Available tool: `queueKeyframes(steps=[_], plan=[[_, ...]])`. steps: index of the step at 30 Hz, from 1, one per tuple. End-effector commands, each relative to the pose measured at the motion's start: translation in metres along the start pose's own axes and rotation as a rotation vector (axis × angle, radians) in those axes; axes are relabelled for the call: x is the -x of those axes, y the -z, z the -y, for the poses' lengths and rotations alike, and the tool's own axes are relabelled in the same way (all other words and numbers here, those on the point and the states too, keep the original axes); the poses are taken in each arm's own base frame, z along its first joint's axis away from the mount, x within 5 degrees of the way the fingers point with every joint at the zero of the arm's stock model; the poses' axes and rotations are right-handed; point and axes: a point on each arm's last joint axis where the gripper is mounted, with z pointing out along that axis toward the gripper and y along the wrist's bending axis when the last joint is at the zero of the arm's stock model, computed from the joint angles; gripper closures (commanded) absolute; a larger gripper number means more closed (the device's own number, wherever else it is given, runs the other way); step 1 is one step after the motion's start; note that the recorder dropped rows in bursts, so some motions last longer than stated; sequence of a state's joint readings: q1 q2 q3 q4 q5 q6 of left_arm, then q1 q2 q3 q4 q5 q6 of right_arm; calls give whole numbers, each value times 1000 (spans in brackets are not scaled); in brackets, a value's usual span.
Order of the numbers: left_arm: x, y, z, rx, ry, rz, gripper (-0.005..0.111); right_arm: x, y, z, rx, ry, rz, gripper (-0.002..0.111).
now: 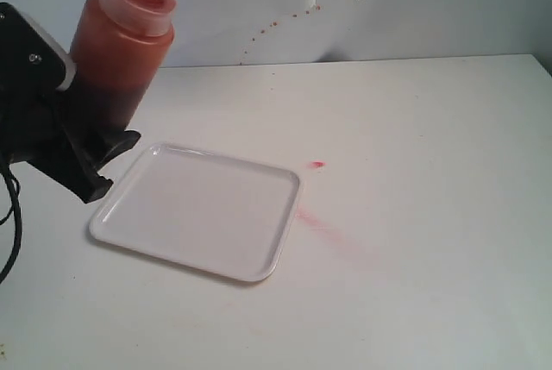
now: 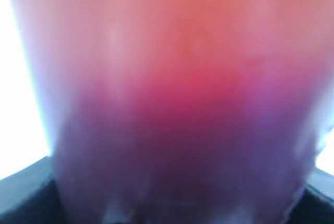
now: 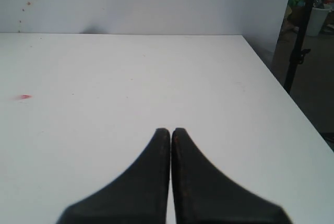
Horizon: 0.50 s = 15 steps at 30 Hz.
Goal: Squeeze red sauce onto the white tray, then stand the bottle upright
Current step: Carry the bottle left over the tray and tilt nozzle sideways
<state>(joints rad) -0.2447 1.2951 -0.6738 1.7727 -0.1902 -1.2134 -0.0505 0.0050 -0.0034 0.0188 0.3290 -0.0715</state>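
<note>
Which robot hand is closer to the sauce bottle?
Left. The left gripper is clamped around the lower half of the bottle. The right gripper sits shut over the table, with no bottle in its view.

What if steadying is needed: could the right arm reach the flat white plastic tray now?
Probably yes: the right gripper is empty, nothing blocks the tray's right side; the left gripper holds the translucent red-sauce bottle at its left.
</note>
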Motion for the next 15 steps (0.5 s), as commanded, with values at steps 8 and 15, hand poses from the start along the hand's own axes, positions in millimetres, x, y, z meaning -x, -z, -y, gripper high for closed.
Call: queueKeyframes(steps=[8, 15], plan=[[-10, 3, -22, 236, -205, -126, 107, 27, 4, 1, 79, -561, 301, 107], [5, -12, -37, 266, -251, -125, 107, 37, 9, -4, 138, -514, 284, 107]])
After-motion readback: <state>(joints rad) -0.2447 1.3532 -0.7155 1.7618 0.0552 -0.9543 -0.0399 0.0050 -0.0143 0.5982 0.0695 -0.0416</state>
